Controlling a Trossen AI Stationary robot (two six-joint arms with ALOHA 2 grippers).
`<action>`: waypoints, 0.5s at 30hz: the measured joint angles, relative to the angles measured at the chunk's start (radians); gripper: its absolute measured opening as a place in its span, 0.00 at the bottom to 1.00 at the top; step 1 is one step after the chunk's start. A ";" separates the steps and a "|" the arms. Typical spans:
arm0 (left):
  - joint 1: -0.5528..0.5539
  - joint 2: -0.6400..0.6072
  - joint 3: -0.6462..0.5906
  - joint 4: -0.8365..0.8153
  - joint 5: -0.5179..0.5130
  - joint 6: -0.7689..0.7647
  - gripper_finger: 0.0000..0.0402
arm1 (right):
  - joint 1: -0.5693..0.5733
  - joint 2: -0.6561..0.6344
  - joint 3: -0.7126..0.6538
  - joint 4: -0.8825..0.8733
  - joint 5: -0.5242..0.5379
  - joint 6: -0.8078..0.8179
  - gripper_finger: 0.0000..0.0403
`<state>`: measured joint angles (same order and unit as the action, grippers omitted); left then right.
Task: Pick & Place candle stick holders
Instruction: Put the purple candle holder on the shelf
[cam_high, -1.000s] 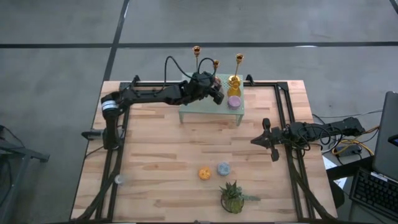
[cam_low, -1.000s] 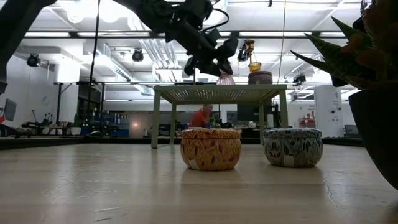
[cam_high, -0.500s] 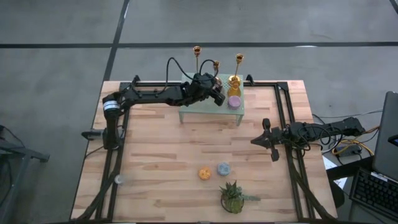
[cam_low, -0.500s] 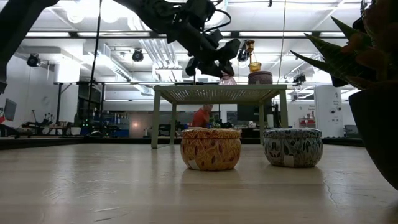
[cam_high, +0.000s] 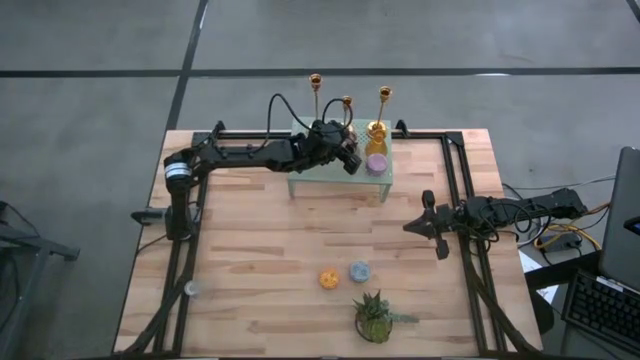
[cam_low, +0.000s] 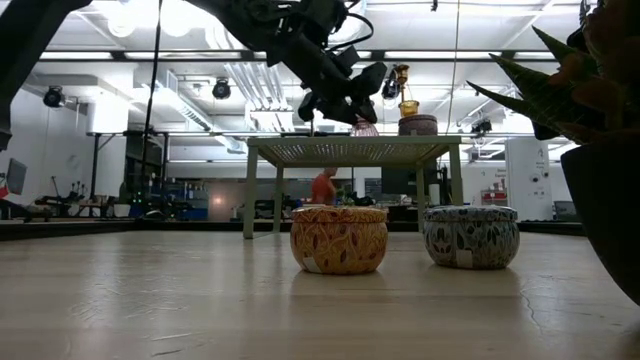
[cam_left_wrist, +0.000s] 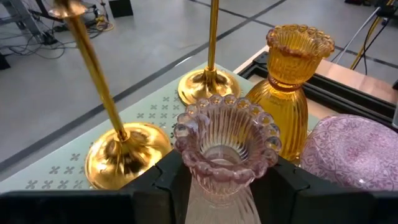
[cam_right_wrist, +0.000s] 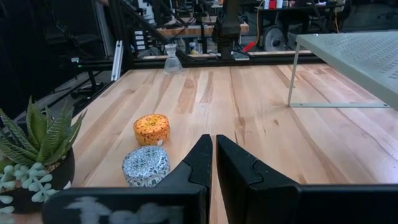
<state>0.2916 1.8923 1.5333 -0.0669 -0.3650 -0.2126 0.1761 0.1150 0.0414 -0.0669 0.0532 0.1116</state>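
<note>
Over the last second very little has changed: the left gripper (cam_left_wrist: 224, 182) has sunk slightly toward the top of the raised green shelf (cam_high: 320, 182), and its load has moved with it. That load is a pink ribbed glass holder (cam_left_wrist: 225, 140). The two dark fingers are clamped on its waist from either side, part-way closed with the glass filling the gap between them. From the low view we cannot tell whether its foot rests on the shelf or hangs just clear of it. We judge this to be a placing step close to its end, with the release not yet made. The three gold candle stick holders stand upright along the back of the shelf: the tall one (cam_high: 315, 80) furthest left, the middle one (cam_high: 347, 102) just behind the gripper, and the third (cam_high: 384, 95) to its right. In the left wrist view two of their flared bases sit just beyond the pink glass, with an amber glass holder (cam_left_wrist: 285, 93) and a purple puck (cam_left_wrist: 354, 149) close beside it, so the spot is crowded and any sideways drift could knock a stem. The left arm reaches across the table's far side, stretched long and low, wrist over the shelf. The right gripper (cam_right_wrist: 214, 158) waits at the table's right side, fingers pressed together and empty.
</note>
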 joint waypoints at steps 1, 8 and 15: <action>0.000 0.000 0.000 0.000 0.000 0.000 0.35 | 0.000 0.000 0.000 0.000 0.000 0.000 0.04; 0.000 0.000 0.000 -0.004 -0.002 0.000 0.36 | 0.000 0.000 0.000 0.000 0.000 0.000 0.04; 0.000 0.000 -0.002 -0.016 -0.012 0.002 0.42 | 0.000 0.000 0.000 0.000 0.000 0.000 0.04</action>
<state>0.2916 1.8923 1.5318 -0.0833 -0.3767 -0.2106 0.1761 0.1146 0.0414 -0.0667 0.0529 0.1116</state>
